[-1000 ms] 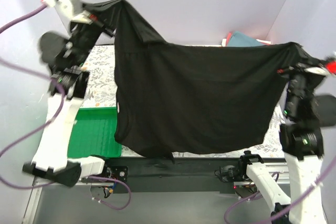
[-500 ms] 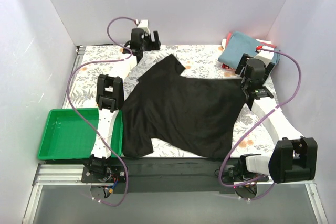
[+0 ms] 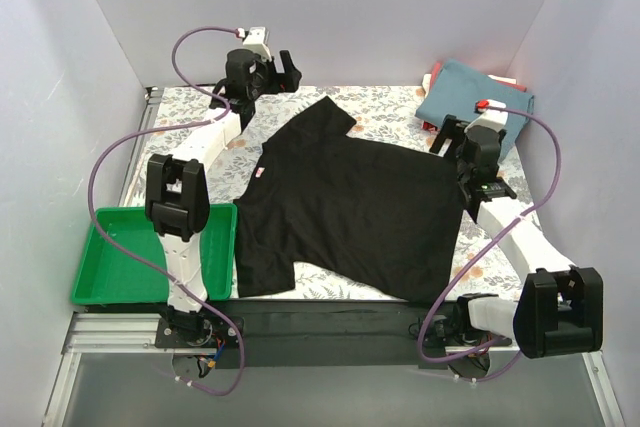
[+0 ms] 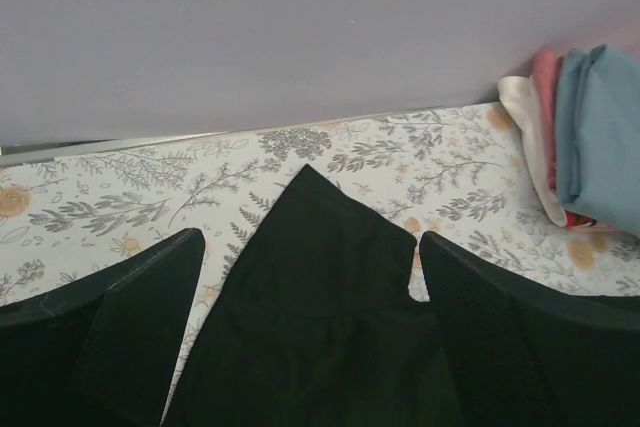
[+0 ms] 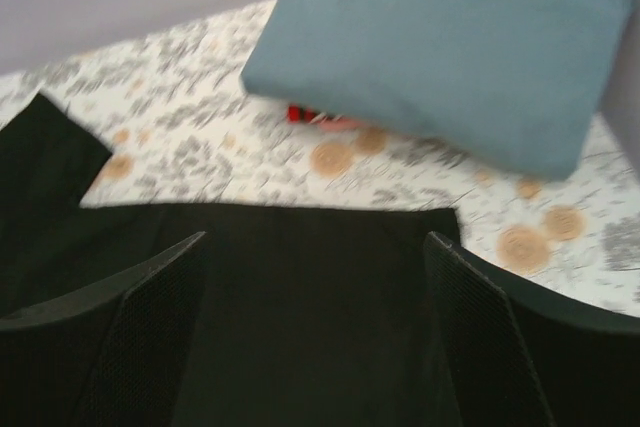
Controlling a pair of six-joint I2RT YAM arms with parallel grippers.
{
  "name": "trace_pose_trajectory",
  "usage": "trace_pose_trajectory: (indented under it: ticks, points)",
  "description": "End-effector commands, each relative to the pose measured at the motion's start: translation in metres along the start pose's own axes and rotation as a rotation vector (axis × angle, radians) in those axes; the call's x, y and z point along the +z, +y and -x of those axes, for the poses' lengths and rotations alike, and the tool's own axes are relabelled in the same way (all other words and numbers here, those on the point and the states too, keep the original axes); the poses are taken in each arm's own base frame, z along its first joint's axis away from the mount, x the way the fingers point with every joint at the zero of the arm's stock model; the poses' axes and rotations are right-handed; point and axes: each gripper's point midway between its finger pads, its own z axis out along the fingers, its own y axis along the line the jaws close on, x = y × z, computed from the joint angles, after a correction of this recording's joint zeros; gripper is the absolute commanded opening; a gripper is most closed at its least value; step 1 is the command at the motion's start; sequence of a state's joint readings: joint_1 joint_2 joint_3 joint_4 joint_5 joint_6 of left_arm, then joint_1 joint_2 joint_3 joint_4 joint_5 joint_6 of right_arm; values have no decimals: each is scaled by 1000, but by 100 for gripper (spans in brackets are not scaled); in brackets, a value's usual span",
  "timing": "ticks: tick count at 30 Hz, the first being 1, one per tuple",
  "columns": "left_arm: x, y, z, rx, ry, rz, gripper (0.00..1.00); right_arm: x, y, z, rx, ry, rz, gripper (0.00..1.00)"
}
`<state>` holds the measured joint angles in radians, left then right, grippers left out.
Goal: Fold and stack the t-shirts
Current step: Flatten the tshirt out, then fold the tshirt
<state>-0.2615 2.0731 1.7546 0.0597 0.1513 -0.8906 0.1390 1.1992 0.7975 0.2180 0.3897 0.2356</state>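
Plainly, black t-shirt (image 3: pixel 350 212) flat on floral tablecloth (image 3: pixel 385 107), pale lilac walls (image 3: pixel 400 7) around, left fingers (image 4: pixel 100 342) and right fingers (image 5: pixel 120 347) apart.

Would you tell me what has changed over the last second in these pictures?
The black t-shirt, held stretched in the air between both grippers, came down and lies flat on the table. The left gripper and right gripper have let go and stand open. The folded stack and green tray stayed put.

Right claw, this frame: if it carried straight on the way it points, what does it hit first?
Most likely the black t-shirt, spread flat just under the open right claw. If it skims above the cloth, the folded teal t-shirt lies next; depth is unclear.
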Motion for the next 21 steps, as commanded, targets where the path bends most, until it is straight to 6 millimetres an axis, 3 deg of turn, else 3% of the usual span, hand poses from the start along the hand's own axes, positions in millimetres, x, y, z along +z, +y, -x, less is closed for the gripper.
trace_pose_trajectory:
  ticks: [1, 5, 6, 12, 15, 21]
  points:
    - [-8, -1, -33, -61, 77, -21, 88, -5, 40, -36, 40, 106, 207, 92]
    - [-15, -1, -75, -145, 172, -28, 87, -14, 58, -75, 30, 222, 297, 91]
    - [-18, 4, -91, -163, 202, -9, 86, -15, 58, -82, 30, 242, 304, 91]
    - [-26, 14, -143, -208, 302, 27, 85, -21, 52, -116, 24, 325, 297, 91]
    - [-23, 21, -165, -219, 346, 39, 84, -20, 47, -138, 12, 385, 282, 92]
    - [-15, 27, -180, -237, 375, 65, 83, -13, 41, -173, 4, 493, 247, 92]
